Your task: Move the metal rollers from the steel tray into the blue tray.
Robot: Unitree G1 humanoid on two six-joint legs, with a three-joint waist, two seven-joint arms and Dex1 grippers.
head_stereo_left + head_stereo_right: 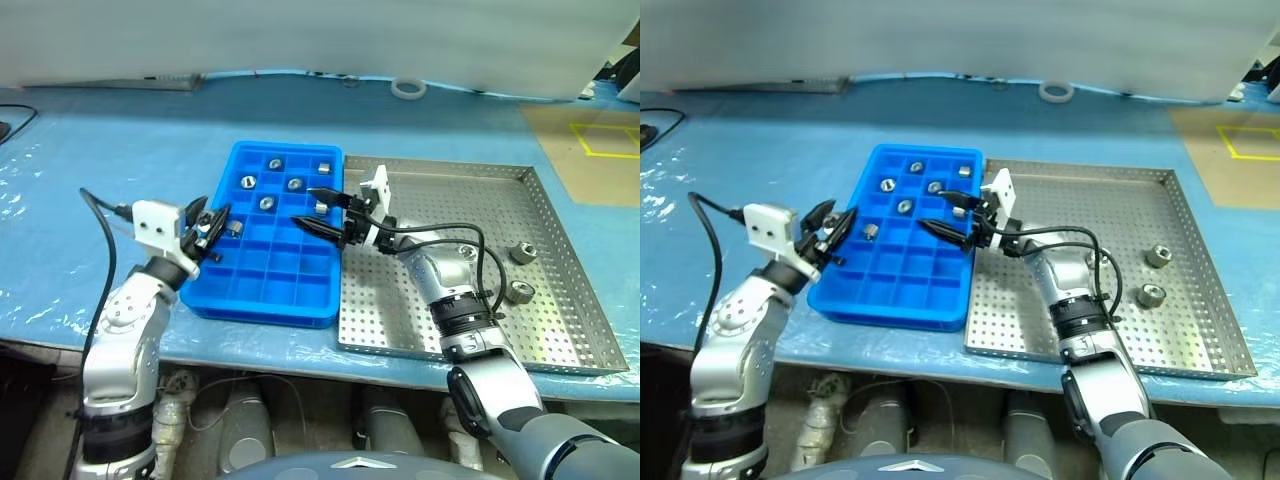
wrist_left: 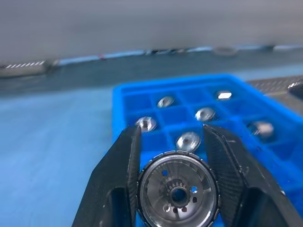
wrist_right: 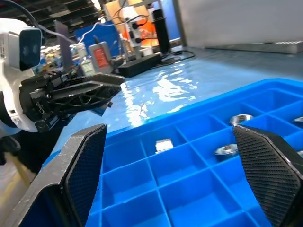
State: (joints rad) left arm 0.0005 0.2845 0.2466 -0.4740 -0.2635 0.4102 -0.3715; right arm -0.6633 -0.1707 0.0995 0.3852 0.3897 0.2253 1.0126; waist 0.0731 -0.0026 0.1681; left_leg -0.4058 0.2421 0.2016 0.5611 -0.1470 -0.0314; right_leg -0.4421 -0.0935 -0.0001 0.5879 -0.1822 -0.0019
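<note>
The blue tray (image 1: 290,285) lies left of the steel tray (image 1: 470,190). Several metal rollers (image 1: 267,202) sit in its far compartments, also seen in the left wrist view as rollers (image 2: 188,140). Two more rollers (image 1: 522,253) (image 1: 517,292) rest on the steel tray's right side. My right gripper (image 1: 308,208) reaches leftward over the blue tray's right part, open, with nothing between its fingers. My left gripper (image 1: 208,226) hovers at the blue tray's left edge, partly closed and holding a metal roller; it also appears as the left gripper (image 3: 71,94) in the right wrist view.
A white tape ring (image 1: 408,89) lies at the back of the blue-covered table. A yellow taped square (image 1: 605,140) marks a brown surface at the far right. A black cable (image 1: 12,125) runs along the far left.
</note>
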